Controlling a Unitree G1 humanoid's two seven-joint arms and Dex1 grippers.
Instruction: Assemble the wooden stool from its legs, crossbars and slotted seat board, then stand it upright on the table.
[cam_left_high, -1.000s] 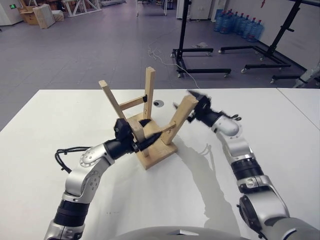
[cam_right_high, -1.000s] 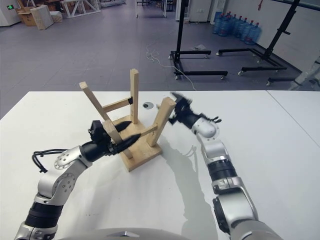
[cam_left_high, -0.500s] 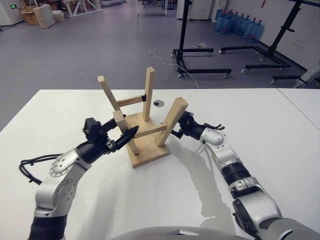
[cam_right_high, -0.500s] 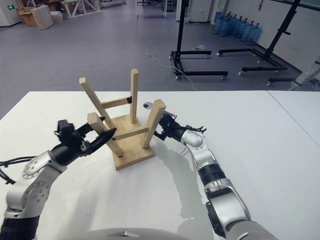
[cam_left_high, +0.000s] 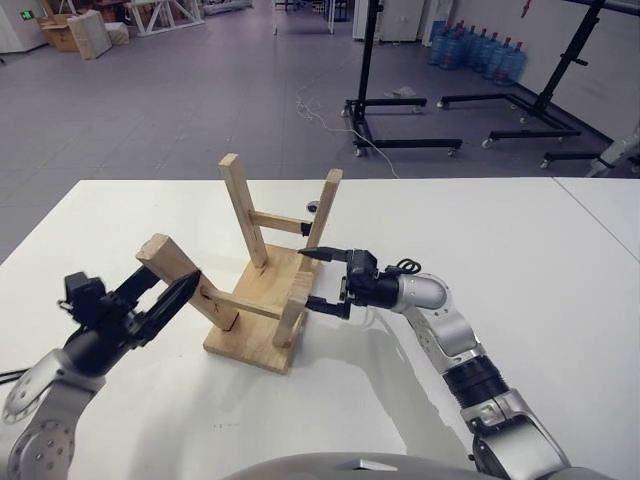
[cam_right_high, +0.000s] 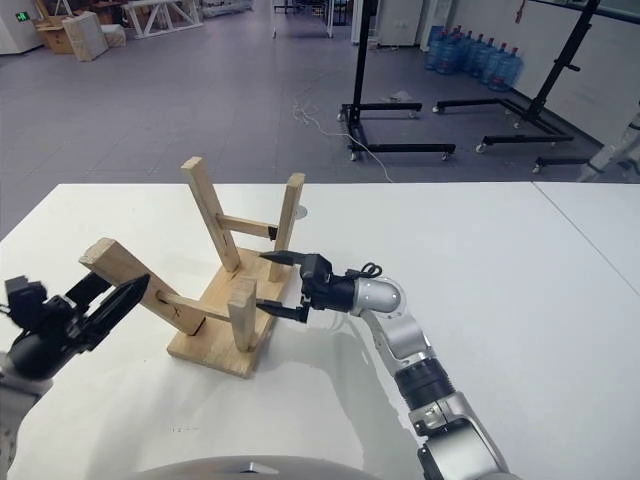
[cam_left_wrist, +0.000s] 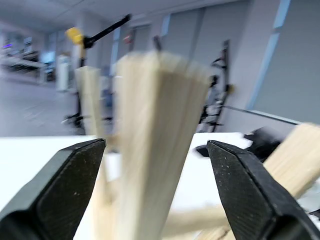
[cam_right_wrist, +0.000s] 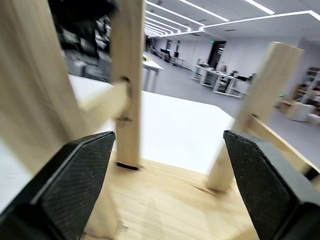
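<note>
Stool (cam_left_high: 262, 300) sits inverted on the surface (cam_left_high: 520, 250) — left tool (cam_left_high: 172, 282) spread astride a leg, right tool (cam_left_high: 308, 280) spread beside another. Flipping it ungripped could let it slip — loosening joints.

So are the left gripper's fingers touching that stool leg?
Apart. The left wrist view shows the leg standing between the open fingers, with a gap on each side.
</note>
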